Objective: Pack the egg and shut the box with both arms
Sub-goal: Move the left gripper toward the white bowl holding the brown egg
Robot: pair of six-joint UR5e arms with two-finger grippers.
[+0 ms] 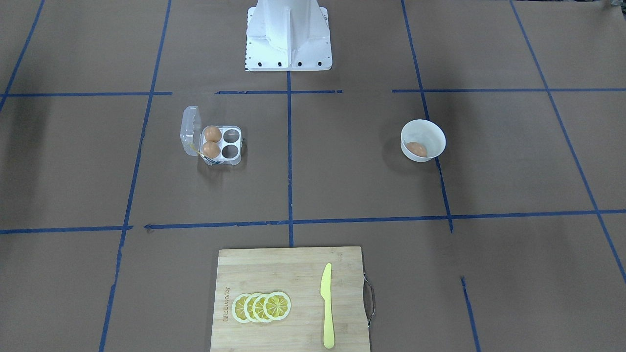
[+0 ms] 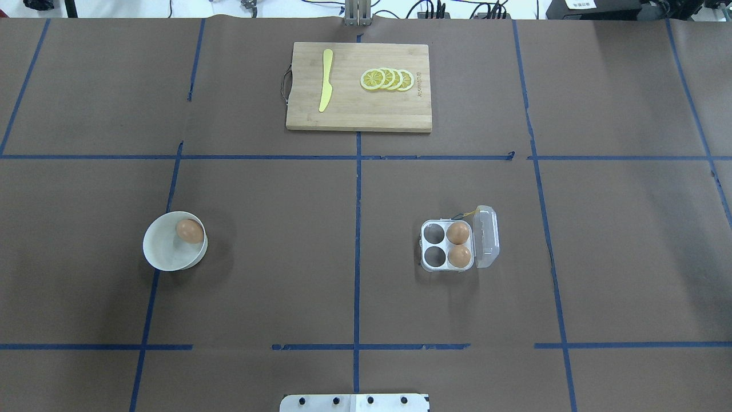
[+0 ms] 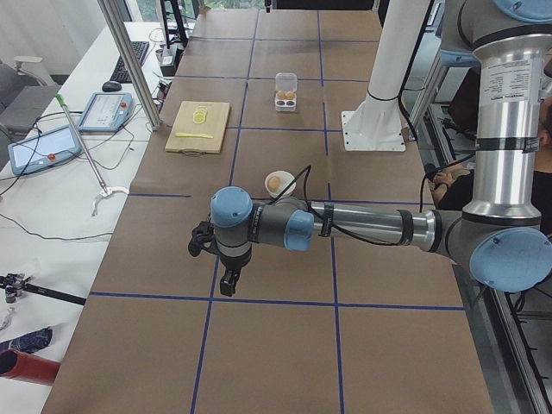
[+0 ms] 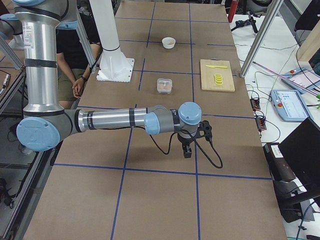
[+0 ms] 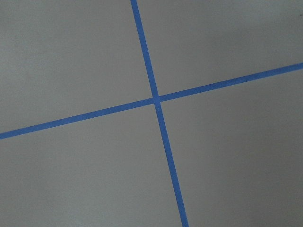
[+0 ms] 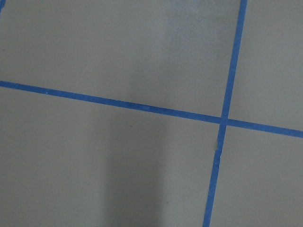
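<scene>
**A:** Brown egg (image 1: 416, 148) sits in the bowl (image 1: 436, 132) in the front view. The box (image 1: 221, 143) is open and half full.

**B:** Overhead shows no grippers. From the left side, the left gripper (image 3: 228, 283) hangs well short of the bowl. It's empty. Can't tell if its grip is open or closed.

**A:** From the right side, the right gripper (image 4: 187, 150) is well short of the box, also empty, grip equally unclear. I'd have the left one move over the bowl, come straight down and pinch softly.

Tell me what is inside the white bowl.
One brown egg lies in the bowl, against its wall. Nothing else shows; the spot under the egg is covered.
</scene>
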